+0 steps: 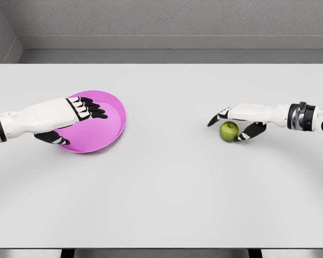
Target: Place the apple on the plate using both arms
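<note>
While my right hand [238, 124] cups the apple [229, 130] unclosed and my left hand [75, 119] hovers open over the plate [110, 126], I must clamp, then lift.

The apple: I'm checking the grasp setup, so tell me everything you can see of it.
The apple is small, round, green and smooth, whole, lying on the white table right of centre, well away from the pink plate. The right hand arches over it, thumb at its right side; actual contact cannot be told.
</note>
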